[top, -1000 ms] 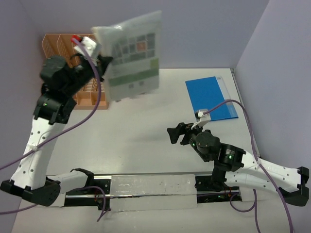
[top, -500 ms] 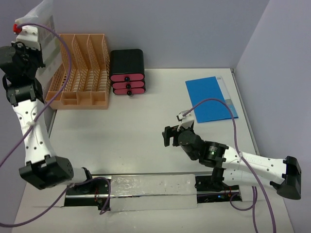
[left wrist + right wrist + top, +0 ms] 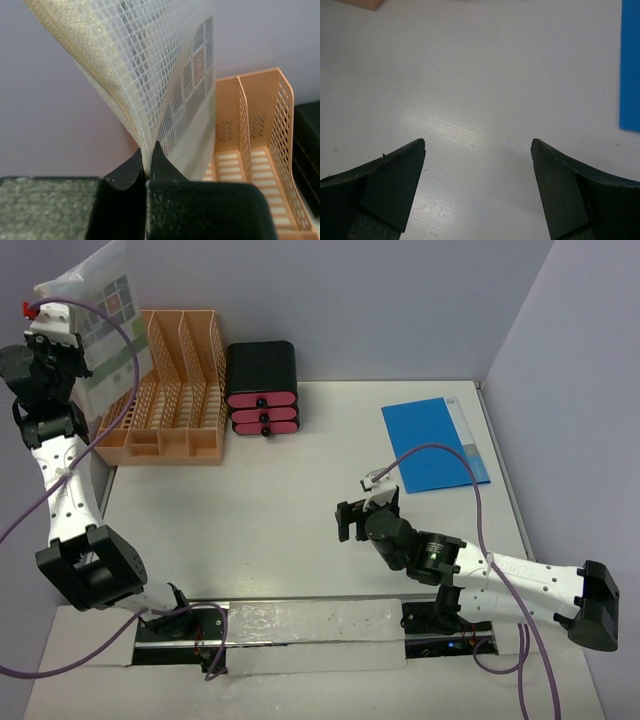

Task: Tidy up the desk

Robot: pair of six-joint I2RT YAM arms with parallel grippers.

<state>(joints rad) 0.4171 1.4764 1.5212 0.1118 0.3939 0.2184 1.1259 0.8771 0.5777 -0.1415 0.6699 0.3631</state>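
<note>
Far left by the rack (image 3: 175,390), left jaws clamp a mesh pouch (image 3: 100,330); right jaws gape empty above the counter (image 3: 270,480).

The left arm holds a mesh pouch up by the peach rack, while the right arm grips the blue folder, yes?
Not quite: the right fingers are open and empty over bare desk, with the blue folder lying apart at the edge of the right wrist view. The left fingers do hold the mesh pouch by the rack.
</note>
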